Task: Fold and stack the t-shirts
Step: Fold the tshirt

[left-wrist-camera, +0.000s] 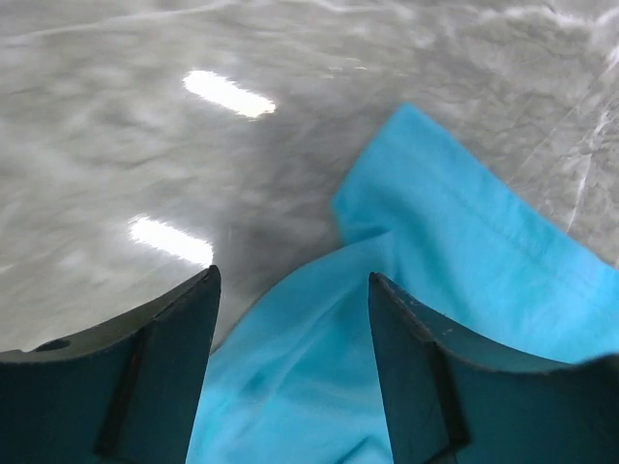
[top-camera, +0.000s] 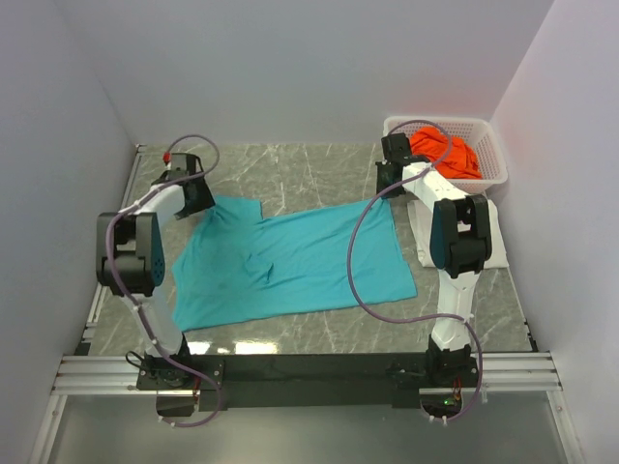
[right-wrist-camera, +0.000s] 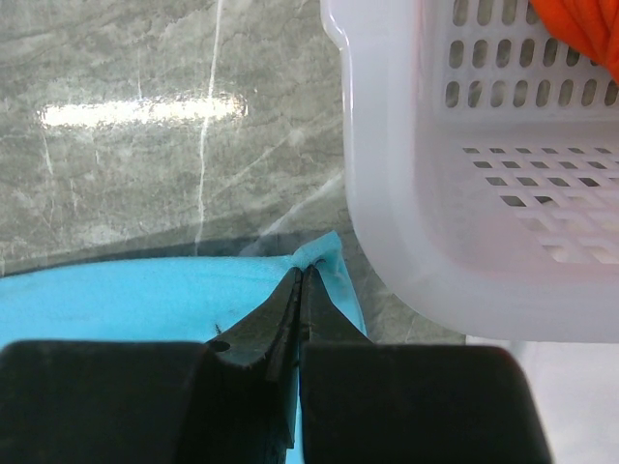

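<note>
Grey marbled tabletop [top-camera: 319,164] between white walls. From above: saw a solid teal soft cloth t-shirt [top-camera: 300,266] spread out there, and a bright orange cloth t-shirt [top-camera: 450,155] bunched in a white plastic lattice basket [top-camera: 495,169] at far right. Left wrist: found left tool [left-wrist-camera: 290,280] with fingers apart over the teal cloth's edge. Right wrist: found right tool [right-wrist-camera: 302,275] pinched together on a teal corner, just beside the basket.

I read no text, label, brand, number or sign in any of my three views. Shirt [top-camera: 290,266] and the basket [top-camera: 491,177] to its right show no marks I can make out.
</note>
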Action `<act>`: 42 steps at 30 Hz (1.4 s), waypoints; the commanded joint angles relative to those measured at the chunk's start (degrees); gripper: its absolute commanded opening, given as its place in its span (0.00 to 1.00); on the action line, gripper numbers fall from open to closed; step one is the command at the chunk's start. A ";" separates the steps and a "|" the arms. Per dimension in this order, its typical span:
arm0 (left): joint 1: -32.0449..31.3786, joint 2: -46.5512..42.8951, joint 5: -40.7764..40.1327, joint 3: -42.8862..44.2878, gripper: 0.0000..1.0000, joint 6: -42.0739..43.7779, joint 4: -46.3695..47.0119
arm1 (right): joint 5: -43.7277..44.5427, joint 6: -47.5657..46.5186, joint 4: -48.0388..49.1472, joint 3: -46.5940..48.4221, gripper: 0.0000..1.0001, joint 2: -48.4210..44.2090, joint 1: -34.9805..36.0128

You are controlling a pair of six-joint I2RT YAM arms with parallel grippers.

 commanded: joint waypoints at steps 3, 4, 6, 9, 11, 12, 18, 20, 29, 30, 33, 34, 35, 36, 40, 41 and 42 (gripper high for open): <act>2.62 -8.85 0.19 -4.66 0.63 1.42 0.92 | 0.04 -0.47 1.67 -0.17 0.00 -1.82 -0.61; 2.62 -9.03 0.54 -5.89 0.62 1.68 0.83 | 0.04 -0.47 1.76 -0.25 0.00 -1.81 -0.53; 2.62 -9.30 2.03 -7.12 0.56 3.00 0.65 | -0.14 -0.38 1.76 -0.52 0.00 -1.99 -0.53; 2.62 -8.86 2.91 -8.88 0.53 4.23 0.13 | -0.14 -0.47 1.76 -0.87 0.00 -2.08 -0.61; 2.71 -8.42 2.74 -9.50 0.51 4.67 0.12 | -0.23 -0.47 1.85 -1.13 0.00 -2.25 -0.61; 2.62 -7.81 2.74 -9.59 0.50 4.76 0.12 | -0.14 -0.47 1.85 -1.05 0.00 -2.25 -0.61; 2.62 -5.61 2.56 -9.50 0.46 5.02 -0.49 | 0.21 -0.47 1.76 -1.13 0.00 -2.34 -0.53; 2.71 -5.09 2.39 -9.94 0.45 5.20 -0.40 | 0.21 -0.47 1.85 -1.22 0.00 -2.43 -0.53; 2.54 -0.95 3.27 -10.29 0.38 4.85 -2.25 | 0.65 -0.12 1.85 -1.13 0.00 -1.90 -0.53; 2.62 -0.43 3.18 -10.38 0.36 4.76 -2.42 | 0.65 -0.03 1.76 -1.05 0.00 -1.90 -0.53; 2.53 0.37 1.17 -9.59 0.20 4.58 -3.39 | 0.56 0.41 2.02 -0.87 0.00 -1.81 -0.62; 2.53 0.28 0.90 -9.07 0.17 4.76 -3.48 | 0.48 0.50 2.02 -0.78 0.00 -1.90 -0.70; 2.53 -0.24 0.46 -8.97 0.08 4.85 -3.57 | 0.56 0.76 2.02 -0.87 0.00 -1.90 -0.88; 2.62 -0.60 -0.42 -8.89 0.04 4.85 -3.57 | 0.65 0.94 2.02 -0.78 0.00 -1.99 -0.97; 3.50 -2.70 -2.70 -9.41 0.01 3.53 -3.92 | 1.27 1.99 2.20 -1.13 0.00 -2.95 -1.75; 3.68 -3.75 -2.97 -9.59 0.01 3.44 -4.01 | 1.18 2.43 2.37 -1.31 0.00 -3.22 -2.11; 3.76 -4.37 -3.32 -9.76 0.01 3.35 -3.92 | 1.27 2.69 2.55 -1.57 0.00 -3.83 -2.37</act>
